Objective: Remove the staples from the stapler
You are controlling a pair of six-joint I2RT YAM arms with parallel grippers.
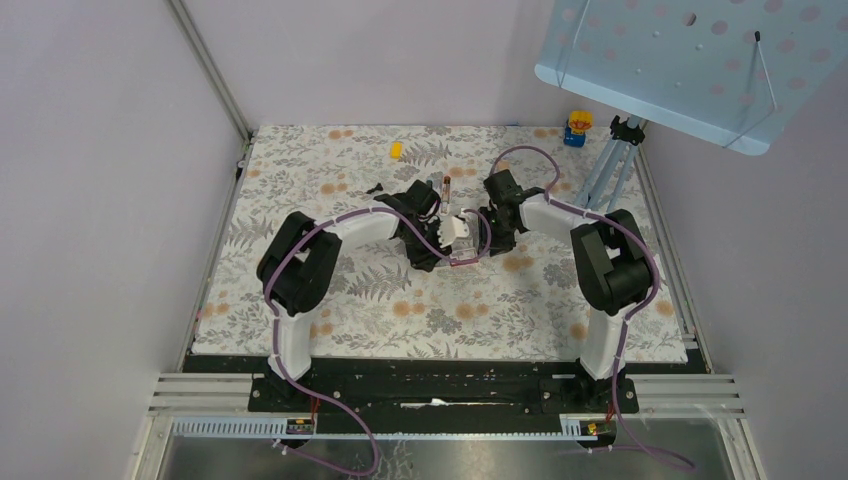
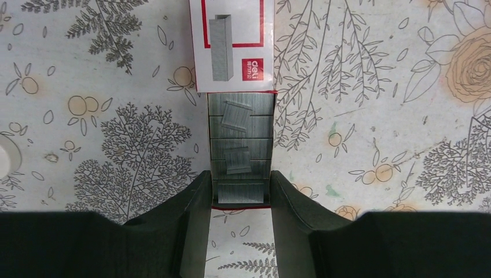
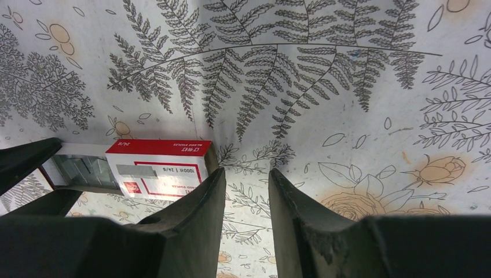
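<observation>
– While we plan the hold, where does the stapler (image 1: 447, 190) sit?
– It is at upper centre of the top view, on the table (image 1: 500, 310) just beyond both wrists. At that size we cannot tell whether its magazine is open or loaded. Neither wrist view shows it.
– What is the state of the claws?
– The left gripper (image 2: 241, 180) is clenched across the near end of the tray (image 2: 210, 139), at lower centre of its frame. The tray stands drawn out of the staple box (image 2: 231, 40). The right gripper (image 3: 246, 174) is released, with jaws apart and only cloth between them. The box is just left of its left finger.
– How do we expect the stapler to handle?
– We judge it rigid, hard-shelled and fairly smooth, and heavier than the box. Its hinge may let it swing open if we lift it by the top arm. We would grip across the long sides of the body near mid-length, leaving the hinged end free.
– And the staples?
– The staple strips (image 2: 236, 119) lying skewed in the tray show the type. They are light, thin rows, which we judge snap readily and slide on metal. We would pinch a strip lightly across its long flanks
</observation>
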